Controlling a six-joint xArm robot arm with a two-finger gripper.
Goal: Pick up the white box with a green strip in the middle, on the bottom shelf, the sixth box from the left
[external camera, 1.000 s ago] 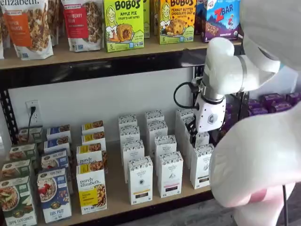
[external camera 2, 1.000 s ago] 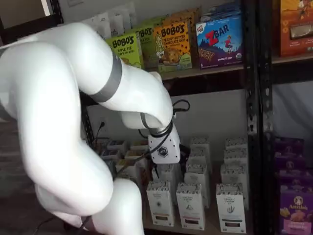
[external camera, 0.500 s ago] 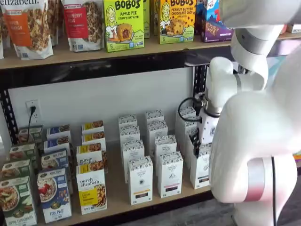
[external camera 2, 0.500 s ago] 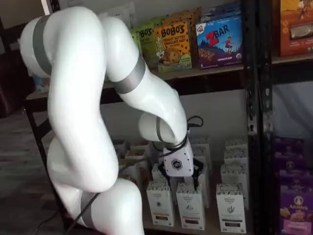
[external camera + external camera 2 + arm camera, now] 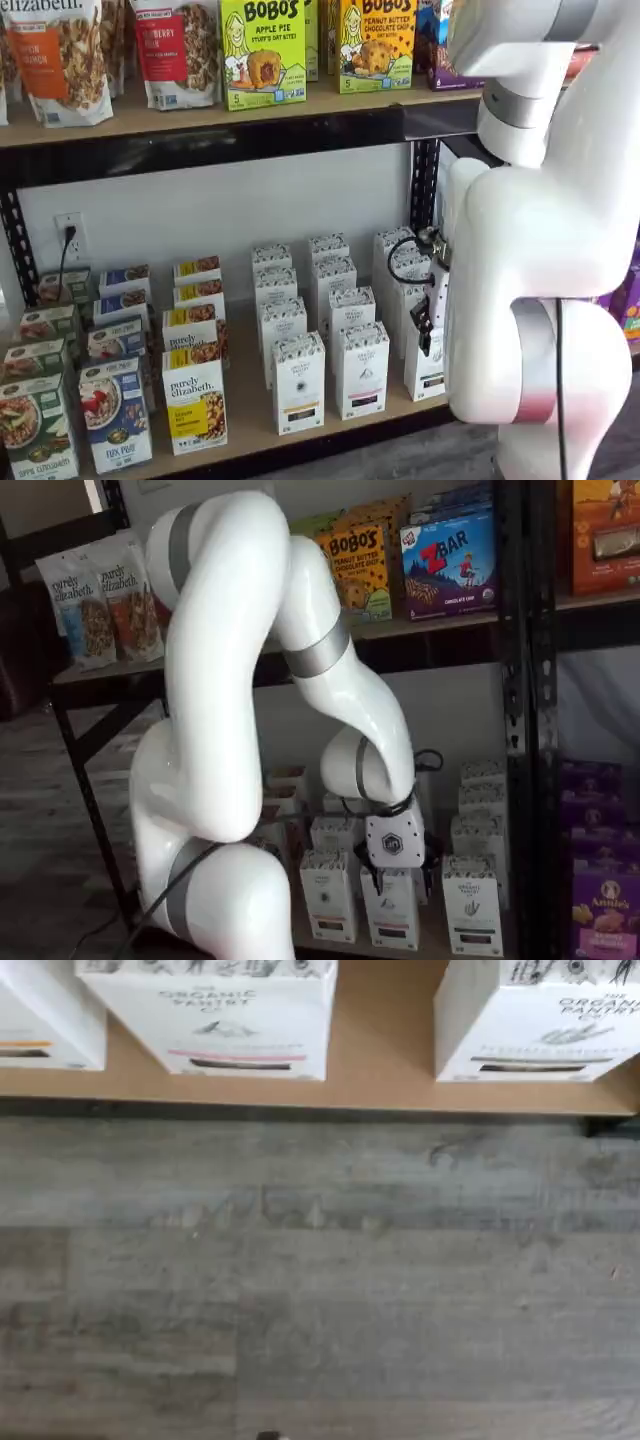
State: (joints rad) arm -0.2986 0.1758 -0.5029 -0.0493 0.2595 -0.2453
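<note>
The white box [image 5: 428,372] with a dark greenish strip stands at the front right of the bottom shelf [image 5: 240,420], partly hidden by my arm. It also shows in a shelf view [image 5: 470,905] and in the wrist view [image 5: 540,1020], beside the like carton with a pink strip [image 5: 215,1020]. My gripper [image 5: 425,330] hangs low in front of the front row, just above and before the white box. In a shelf view [image 5: 398,872] it overlaps the pink-strip carton [image 5: 390,920]. Its black fingers are spread open and hold nothing that I can see.
An orange-strip carton [image 5: 298,385] stands left of the pink one, with more white cartons in rows behind. Granola and oatmeal boxes [image 5: 195,400] fill the shelf's left. The black rack post [image 5: 515,730] rises at the right. Grey wood floor [image 5: 320,1280] lies below the shelf edge [image 5: 380,1090].
My arm has swung down and to the right. The gripper dropped from the height of the rear rows to the front row, close to the white box.
</note>
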